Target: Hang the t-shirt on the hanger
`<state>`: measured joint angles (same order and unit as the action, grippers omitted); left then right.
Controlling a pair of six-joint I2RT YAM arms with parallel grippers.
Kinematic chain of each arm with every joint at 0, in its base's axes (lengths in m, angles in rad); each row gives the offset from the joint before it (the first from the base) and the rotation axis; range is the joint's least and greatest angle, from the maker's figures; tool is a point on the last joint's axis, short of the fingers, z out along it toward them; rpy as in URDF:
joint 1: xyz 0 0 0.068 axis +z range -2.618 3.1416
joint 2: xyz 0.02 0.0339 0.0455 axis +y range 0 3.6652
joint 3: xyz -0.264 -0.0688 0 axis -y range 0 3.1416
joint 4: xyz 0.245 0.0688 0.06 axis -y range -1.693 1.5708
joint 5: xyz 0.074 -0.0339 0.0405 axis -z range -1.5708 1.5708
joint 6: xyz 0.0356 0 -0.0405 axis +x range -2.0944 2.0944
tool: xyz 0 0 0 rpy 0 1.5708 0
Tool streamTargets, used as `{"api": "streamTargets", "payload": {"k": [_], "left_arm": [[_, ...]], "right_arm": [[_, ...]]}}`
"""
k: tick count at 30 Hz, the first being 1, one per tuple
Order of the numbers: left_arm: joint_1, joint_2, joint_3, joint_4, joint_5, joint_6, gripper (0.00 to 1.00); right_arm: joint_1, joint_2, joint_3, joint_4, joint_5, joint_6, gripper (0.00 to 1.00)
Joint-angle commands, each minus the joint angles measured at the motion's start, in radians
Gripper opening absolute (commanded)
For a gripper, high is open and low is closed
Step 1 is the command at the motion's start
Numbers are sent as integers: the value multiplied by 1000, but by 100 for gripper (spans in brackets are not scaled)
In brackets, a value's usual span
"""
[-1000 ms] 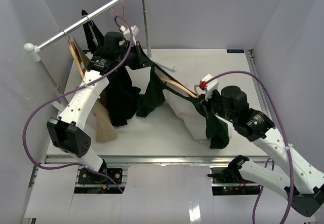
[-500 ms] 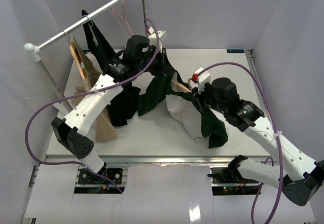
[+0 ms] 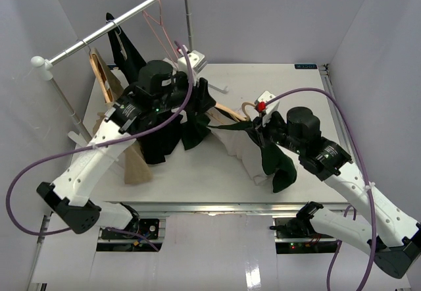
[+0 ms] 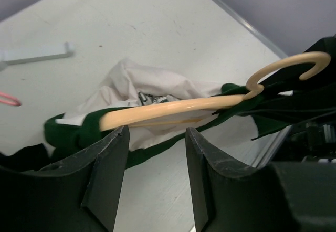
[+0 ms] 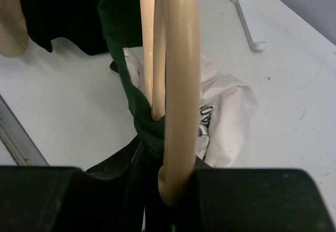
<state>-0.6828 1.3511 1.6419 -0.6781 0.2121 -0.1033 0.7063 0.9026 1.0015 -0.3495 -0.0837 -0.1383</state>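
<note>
The left end effector (image 4: 155, 179) had just let go, fingers spread above the hanger (image 4: 173, 107). The t-shirt (image 3: 260, 153) hung half-threaded over the tabletop (image 3: 197, 172). The right end effector (image 3: 262, 128) stayed clenched on the hanger, carrying it alone.

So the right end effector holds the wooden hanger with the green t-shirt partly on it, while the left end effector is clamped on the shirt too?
Not quite. The left end effector is open, holding nothing, as the left wrist view shows. The right end effector does hold the wooden hanger, with the green t-shirt partly on it.
</note>
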Motion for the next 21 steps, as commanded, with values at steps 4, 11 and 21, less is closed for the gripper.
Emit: {"api": "streamTargets", "payload": {"k": [4, 11, 21], "left_arm": [[0, -149, -123, -33, -189, 271, 54], [0, -199, -267, -57, -175, 479, 51], [0, -271, -213, -50, 30, 632, 57]], "right_arm": [[-4, -118, -69, 81, -94, 16, 8], [-4, -154, -44, 26, -117, 39, 8], [-5, -224, 0, -87, -171, 17, 8]]}}
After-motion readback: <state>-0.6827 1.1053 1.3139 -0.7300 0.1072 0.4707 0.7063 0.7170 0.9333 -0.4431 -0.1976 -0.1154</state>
